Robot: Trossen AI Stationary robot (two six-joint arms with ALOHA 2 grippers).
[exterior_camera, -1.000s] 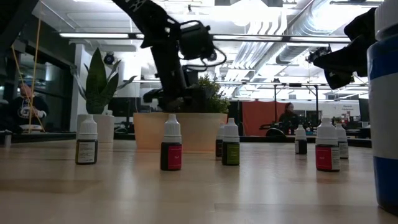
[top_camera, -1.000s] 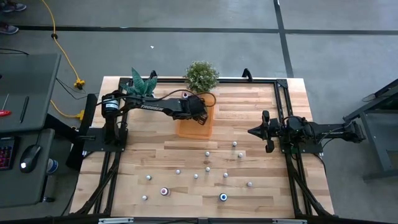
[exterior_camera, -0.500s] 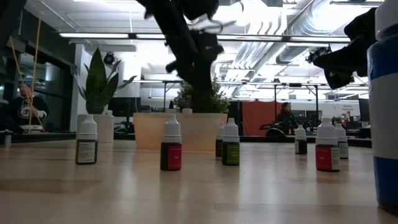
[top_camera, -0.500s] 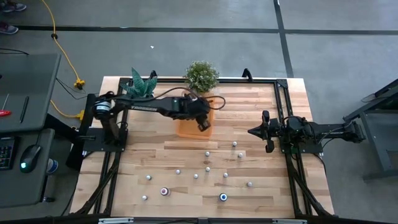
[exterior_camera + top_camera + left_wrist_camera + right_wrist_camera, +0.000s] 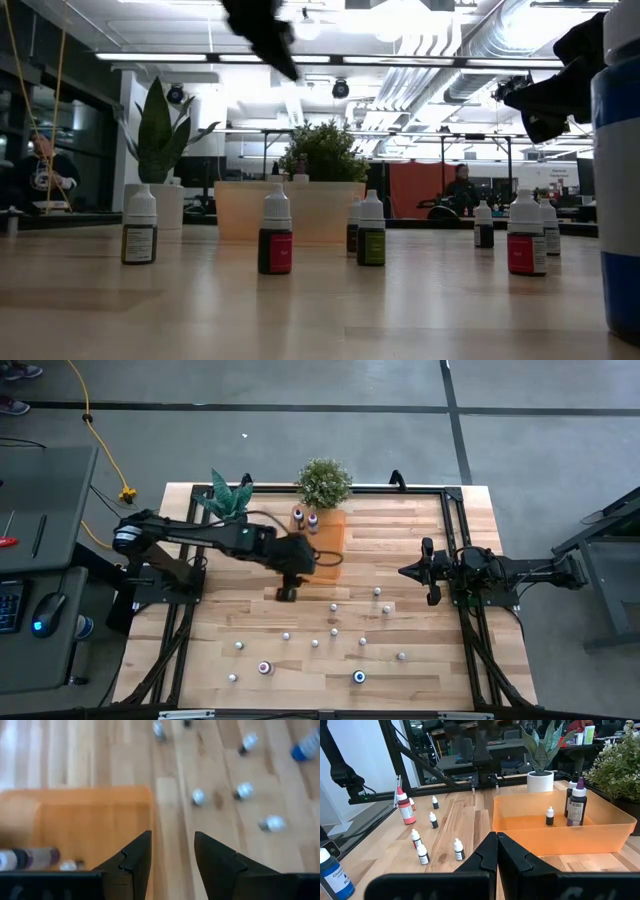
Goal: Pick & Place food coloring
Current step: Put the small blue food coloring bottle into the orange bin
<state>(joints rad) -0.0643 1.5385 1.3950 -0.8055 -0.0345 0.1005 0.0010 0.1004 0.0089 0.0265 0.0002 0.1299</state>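
Note:
Several tiny white-capped food coloring bottles (image 5: pixel 333 630) stand scattered on the near half of the wooden table; with them are two larger bottles, one blue and one red. Three bottles stand on the floor of the orange tray (image 5: pixel 617 828): a small one (image 5: pixel 549 816) and two taller dark ones (image 5: pixel 579 802). My left gripper (image 5: pixel 286 594) hangs open above bare wood just off the tray's near edge (image 5: pixel 75 795), touching nothing. My right gripper (image 5: pixel 405 571) is shut and waits at the table's right side.
A leafy potted plant (image 5: pixel 324 481) and a spiky potted plant (image 5: pixel 228 495) stand at the far edge behind the tray. A large blue bottle (image 5: pixel 615 180) is close to the low camera. Black frame rails (image 5: pixel 470 630) run along the table sides. People sit in the room behind.
My left gripper has swung from above the orange tray toward the table's near edge and now hangs over the wood beside the tray. The two taller bottles at the tray's far end, covered by the arm before, now show.

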